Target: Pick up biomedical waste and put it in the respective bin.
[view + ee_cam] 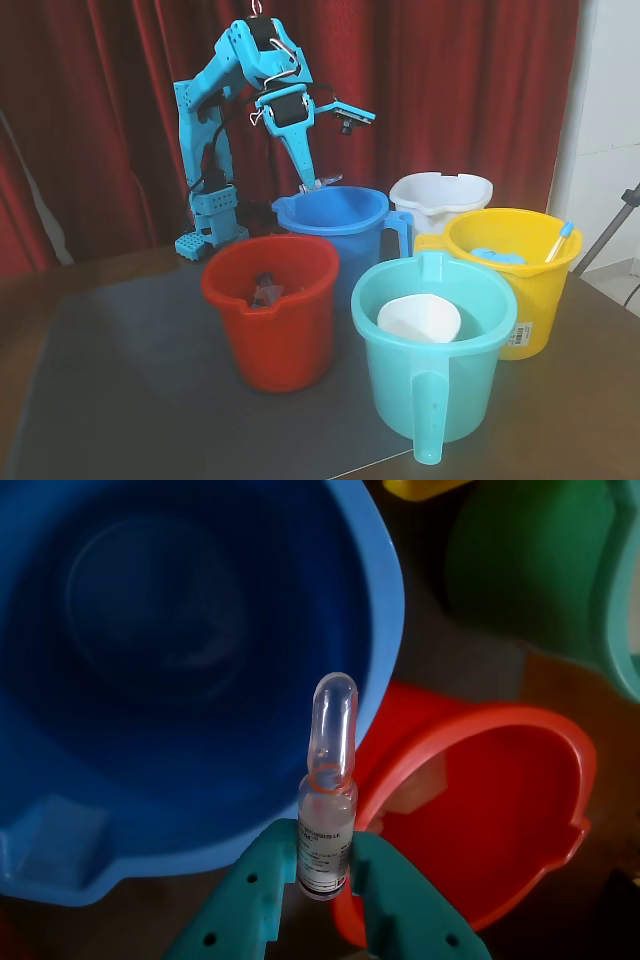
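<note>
In the wrist view my gripper (322,837) is shut on the biomedical waste (330,780), a small clear glass ampoule with a printed label, standing upright between the teal fingers (260,880). It hangs over the rim of the blue bucket (180,650), with the red bin (500,810) just to the right and lower. In the fixed view the gripper (318,184) points down over the far rim of the blue bucket (335,215), behind the red bin (275,320). Some dark items (268,290) lie inside the red bin.
A teal handled bucket (440,385) with a white cup (420,318) stands at the front. A yellow bucket (520,320) holding a blue-tipped stick (558,242) and a white bucket (440,195) stand on the right. All stand on a table with a dark mat (130,370).
</note>
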### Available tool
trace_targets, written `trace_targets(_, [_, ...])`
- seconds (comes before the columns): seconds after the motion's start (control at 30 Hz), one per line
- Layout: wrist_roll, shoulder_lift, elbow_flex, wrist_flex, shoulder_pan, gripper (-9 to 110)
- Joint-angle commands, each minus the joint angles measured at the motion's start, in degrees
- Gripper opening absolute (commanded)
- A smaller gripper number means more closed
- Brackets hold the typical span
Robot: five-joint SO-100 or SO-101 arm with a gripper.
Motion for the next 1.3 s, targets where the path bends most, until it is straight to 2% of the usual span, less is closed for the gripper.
trace_targets(0.0, [0.26, 3.25, -0.44, 8.00, -1.23, 0])
trace_targets(0.17, [4.22, 3.34, -0.26, 8.00, -5.63, 3])
trace_targets(0.27, [5.01, 3.25, -0.35, 7.47, -5.89, 22])
trace_targets(0.3, [5.01, 3.25, -0.35, 7.38, -6.06, 25])
trace_targets(0.6, [7.21, 5.01, -1.14, 8.26, -7.38, 22])
trace_targets(0.77, [5.10, 25.84, 3.69, 10.02, 0.35, 0])
trace_targets(0.93, [-5.36, 47.20, 12.04, 9.84, 10.81, 0])
trace_targets(1.0, [-6.94, 55.46, 16.35, 9.76, 16.44, 0])
trace_targets(1.27, [-9.76, 76.90, 33.75, 5.45, 23.82, 0])
